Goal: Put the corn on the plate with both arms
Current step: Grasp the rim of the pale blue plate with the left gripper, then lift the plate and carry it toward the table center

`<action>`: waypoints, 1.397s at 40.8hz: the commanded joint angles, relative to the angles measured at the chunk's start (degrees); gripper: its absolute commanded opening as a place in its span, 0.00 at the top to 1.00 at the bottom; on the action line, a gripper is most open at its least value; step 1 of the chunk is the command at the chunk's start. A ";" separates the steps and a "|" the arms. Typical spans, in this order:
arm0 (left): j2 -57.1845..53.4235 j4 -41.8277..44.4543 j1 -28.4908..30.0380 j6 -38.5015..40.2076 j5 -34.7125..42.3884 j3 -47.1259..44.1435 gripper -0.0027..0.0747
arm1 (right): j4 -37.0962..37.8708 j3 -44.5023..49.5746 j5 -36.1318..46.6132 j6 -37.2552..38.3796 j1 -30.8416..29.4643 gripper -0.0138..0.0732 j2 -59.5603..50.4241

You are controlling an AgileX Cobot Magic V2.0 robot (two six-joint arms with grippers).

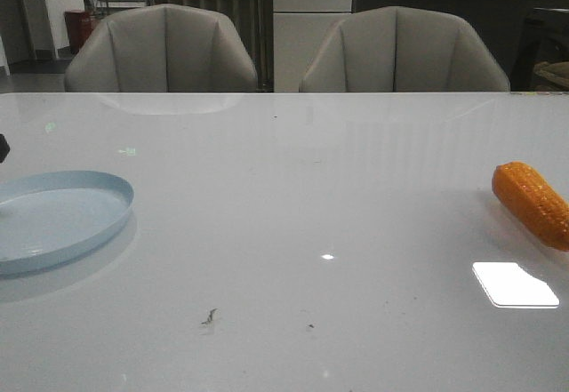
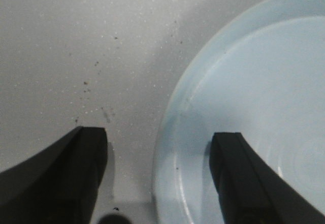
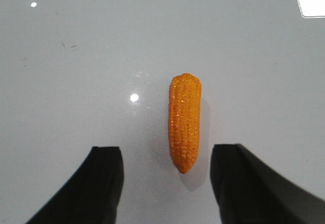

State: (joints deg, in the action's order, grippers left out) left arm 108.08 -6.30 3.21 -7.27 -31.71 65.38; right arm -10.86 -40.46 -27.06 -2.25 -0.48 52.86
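I see the corn (image 3: 185, 122) lying on the table (image 1: 293, 196), far from the plate (image 1: 62, 223), no lettering anywhere. My right gripper (image 3: 165, 183) is spread, empty, before the cob's tapered tip; my left gripper (image 2: 157, 178), spread, straddles the plate's rim.

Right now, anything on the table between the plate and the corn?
No objects: in the front view only bare white table with glare spots and small specks lies between the plate and the corn.
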 commanded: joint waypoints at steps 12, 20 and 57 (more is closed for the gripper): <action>-1.93 -1.30 0.09 0.54 1.11 1.73 0.74 | -0.30 -1.86 4.12 -0.27 -0.17 0.27 -0.39; -1.93 -1.84 0.09 0.54 1.36 2.20 0.85 | -0.30 -1.86 4.17 -0.27 -0.17 0.27 -0.39; -2.03 -35.13 -12.63 0.54 -15.65 25.17 0.84 | -0.30 -1.86 4.30 -0.27 -0.17 0.27 -0.39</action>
State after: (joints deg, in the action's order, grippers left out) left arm 108.70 -38.06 -6.68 -7.13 -50.05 88.50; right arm -10.86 -40.46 -27.06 -2.21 -0.48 52.86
